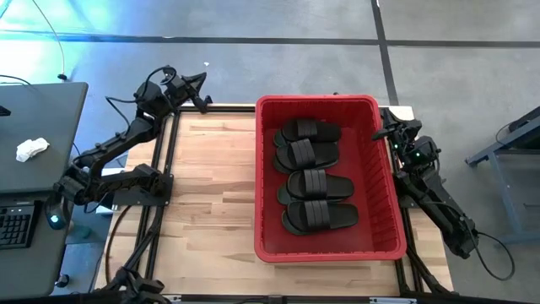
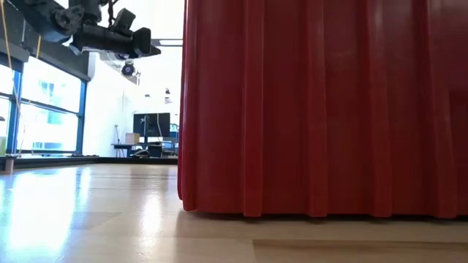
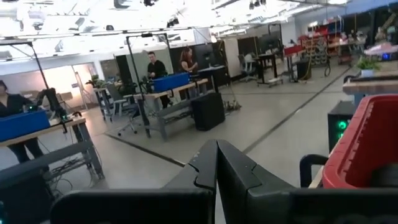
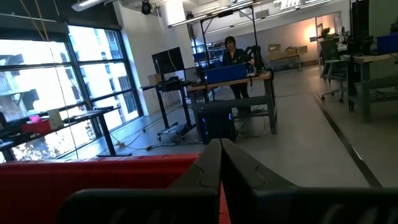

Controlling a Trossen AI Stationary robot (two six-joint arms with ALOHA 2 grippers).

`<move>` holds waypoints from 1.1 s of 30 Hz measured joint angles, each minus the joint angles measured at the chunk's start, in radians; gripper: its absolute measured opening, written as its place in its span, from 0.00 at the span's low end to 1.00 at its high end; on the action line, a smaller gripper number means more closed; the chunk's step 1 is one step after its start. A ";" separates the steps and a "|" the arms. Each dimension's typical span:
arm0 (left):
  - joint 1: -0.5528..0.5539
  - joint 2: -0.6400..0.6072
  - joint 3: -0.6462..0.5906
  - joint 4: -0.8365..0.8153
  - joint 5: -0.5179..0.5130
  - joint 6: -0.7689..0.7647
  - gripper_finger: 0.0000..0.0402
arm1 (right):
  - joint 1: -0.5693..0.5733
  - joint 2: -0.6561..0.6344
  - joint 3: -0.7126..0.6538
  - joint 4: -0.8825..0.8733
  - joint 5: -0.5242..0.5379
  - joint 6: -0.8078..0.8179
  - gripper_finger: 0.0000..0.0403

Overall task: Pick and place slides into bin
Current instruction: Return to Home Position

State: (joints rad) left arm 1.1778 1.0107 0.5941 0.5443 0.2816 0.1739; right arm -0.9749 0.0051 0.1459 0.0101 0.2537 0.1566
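The red bin (image 1: 263, 177) stands on the wooden table, right of its middle, and its ribbed wall (image 2: 322, 109) fills most of the low view. Several black slides (image 1: 314, 184) lie inside it in a row, straps up. My left gripper (image 1: 201, 88) is shut and held level above the table's far left corner, clear of the bin; its fingers meet in the left wrist view (image 3: 216, 169). My right gripper (image 1: 381, 128) is shut just outside the bin's right rim near the far corner, with its fingertips (image 4: 221, 163) together above the red rim (image 4: 93, 169).
Bare wooden tabletop (image 1: 211, 186) lies left of the bin. A dark desk (image 1: 38, 160) with a keyboard and a white rag stands beyond the table's left edge. People stand at workbenches (image 3: 168, 81) in the room behind.
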 joint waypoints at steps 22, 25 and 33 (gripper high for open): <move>-0.050 -0.389 -0.042 -0.393 -0.077 0.013 0.00 | 0.000 0.000 0.000 -0.029 0.000 0.026 0.00; -0.093 -0.444 -0.042 -0.447 -0.103 0.017 0.00 | 0.000 0.000 0.000 -0.029 0.000 0.026 0.00; -0.220 -0.620 -0.042 -0.653 -0.291 0.053 0.00 | 0.000 0.000 0.000 -0.029 0.000 0.023 0.00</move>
State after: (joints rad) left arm 0.9582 0.3905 0.5522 -0.1086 -0.0091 0.2272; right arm -0.9745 0.0051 0.1459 -0.0193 0.2539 0.1795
